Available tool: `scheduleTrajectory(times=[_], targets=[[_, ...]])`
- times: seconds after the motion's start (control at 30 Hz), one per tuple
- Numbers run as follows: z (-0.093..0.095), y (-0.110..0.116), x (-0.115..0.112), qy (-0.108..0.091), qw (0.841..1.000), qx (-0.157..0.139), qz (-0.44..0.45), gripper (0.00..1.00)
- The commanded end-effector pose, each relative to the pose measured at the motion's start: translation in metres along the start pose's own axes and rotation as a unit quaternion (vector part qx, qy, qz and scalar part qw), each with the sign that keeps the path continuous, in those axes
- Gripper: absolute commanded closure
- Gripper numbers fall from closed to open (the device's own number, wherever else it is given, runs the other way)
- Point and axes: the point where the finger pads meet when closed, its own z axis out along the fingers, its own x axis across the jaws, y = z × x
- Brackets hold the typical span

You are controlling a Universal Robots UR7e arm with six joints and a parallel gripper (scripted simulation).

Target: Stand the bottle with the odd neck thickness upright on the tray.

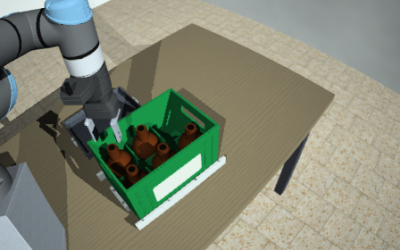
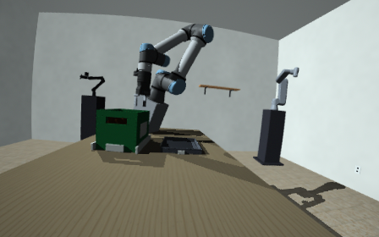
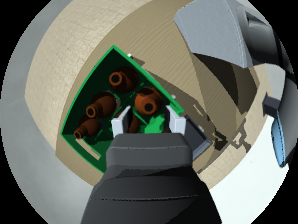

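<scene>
Well, open gripper (image 1: 105, 130) (image 2: 143, 101) (image 3: 148, 112) above green crate's (image 1: 171, 179) (image 2: 114, 135) (image 3: 87, 90) edge, tray (image 1: 80, 140) (image 2: 183, 149) (image 3: 201, 142) just beside

Grey-black arm (image 1: 82, 37) (image 2: 192, 55), light-blue caps (image 1: 69, 11) (image 2: 177, 86), white wrist band (image 1: 85, 67) (image 2: 145, 66).
</scene>
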Motion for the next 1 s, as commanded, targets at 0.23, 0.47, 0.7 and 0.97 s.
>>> scheduleTrajectory(times=[0.23,0.47,0.7,0.97], targets=[[-0.024,0.0,0.0,0.001,1.0,-0.001,0.0,0.0],[-0.027,0.0,0.0,0.001,1.0,-0.001,0.0,0.0],[-0.027,0.0,0.0,0.001,1.0,-0.001,0.0,1.0],[-0.027,0.0,0.0,0.001,1.0,-0.001,0.0,1.0]])
